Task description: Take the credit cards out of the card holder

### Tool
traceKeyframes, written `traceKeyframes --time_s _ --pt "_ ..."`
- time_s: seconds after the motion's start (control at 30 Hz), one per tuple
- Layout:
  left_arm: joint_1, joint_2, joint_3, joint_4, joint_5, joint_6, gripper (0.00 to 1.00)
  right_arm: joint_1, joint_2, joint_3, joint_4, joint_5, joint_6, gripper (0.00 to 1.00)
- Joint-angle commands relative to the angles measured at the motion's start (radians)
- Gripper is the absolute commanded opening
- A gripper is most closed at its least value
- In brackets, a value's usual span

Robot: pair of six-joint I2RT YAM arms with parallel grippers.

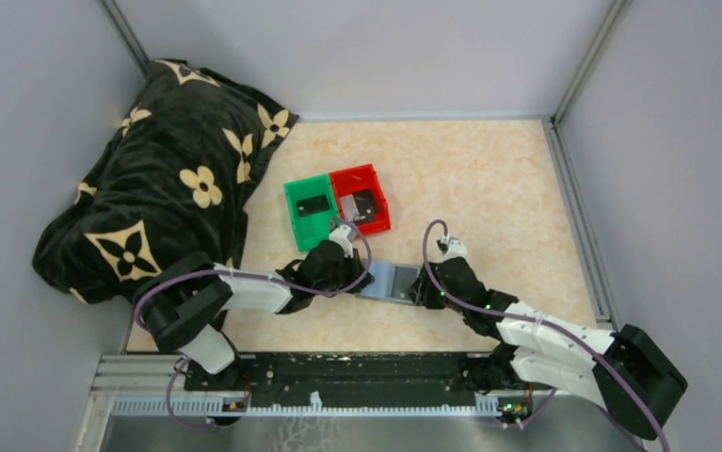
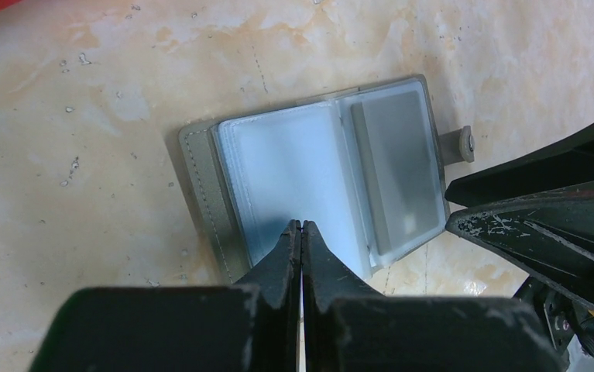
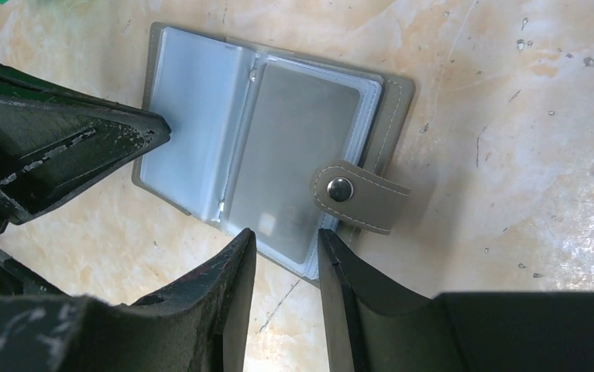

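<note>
Left hand (image 2: 301, 227) closed at card holder (image 2: 286, 167); right hand (image 3: 286, 237) parted.

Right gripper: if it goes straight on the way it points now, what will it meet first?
Probably the card holder's near edge, where a grey card lies in it, beside the snap strap; depth is unclear.

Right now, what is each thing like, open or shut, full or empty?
Holder: open flat, strap unsnapped.
Grey card: inside the holder.
Left gripper: shut, tips on the holder.
Right gripper: open, at the holder's edge.
Green bin: one dark card inside.
Red bin: one dark card inside.
Blanket: heaped in a corner.
</note>
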State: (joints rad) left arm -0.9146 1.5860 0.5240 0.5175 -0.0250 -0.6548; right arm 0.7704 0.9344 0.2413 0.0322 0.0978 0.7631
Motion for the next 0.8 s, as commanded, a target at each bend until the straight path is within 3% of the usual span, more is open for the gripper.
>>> traceKeyframes --time_s 0.0,0.4,0.53,0.7,0.77 --pt "-0.003 0.014 0.001 0.033 0.007 -0.008 0.00 0.001 0.019 -0.009 0.040 0.007 0.008 0.36" --pt "-0.003 0.023 -0.015 0.030 0.000 -0.009 0.00 0.001 0.101 -0.006 0.138 -0.036 0.019 0.35" --pt "-0.003 0.039 -0.018 0.039 0.008 -0.014 0.00 0.001 0.096 0.015 0.126 -0.041 0.010 0.19" --pt "-0.004 0.053 -0.017 0.050 0.012 -0.017 0.00 0.001 0.085 0.027 0.109 -0.044 0.002 0.16" --pt "-0.004 0.056 -0.018 0.053 0.014 -0.019 0.00 0.002 0.078 0.024 0.111 -0.043 0.002 0.07"
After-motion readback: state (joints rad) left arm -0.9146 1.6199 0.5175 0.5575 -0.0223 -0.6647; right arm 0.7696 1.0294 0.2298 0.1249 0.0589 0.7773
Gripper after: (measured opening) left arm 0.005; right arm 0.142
